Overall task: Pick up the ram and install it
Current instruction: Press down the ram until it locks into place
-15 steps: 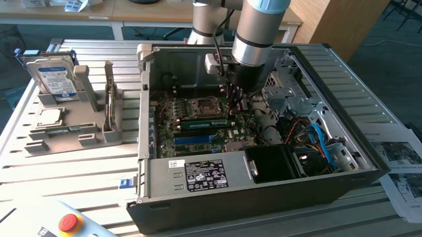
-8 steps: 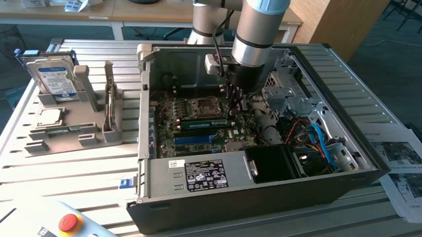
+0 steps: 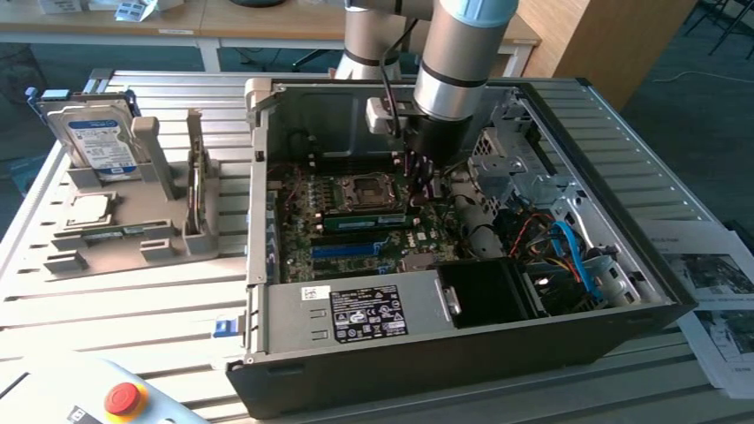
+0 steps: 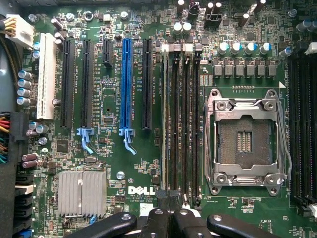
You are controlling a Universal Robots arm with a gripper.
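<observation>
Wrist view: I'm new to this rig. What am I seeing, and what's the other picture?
The wrist view is the arm's own camera looking at the motherboard. Its black fingers, shut, are at the memory slots beside the empty processor socket. The exterior view shows the robot arm reaching into an open computer case on a slatted table. A green ram stick sits on the board there. A grey rack alongside holds a hard drive. Nothing is gripped.
</observation>
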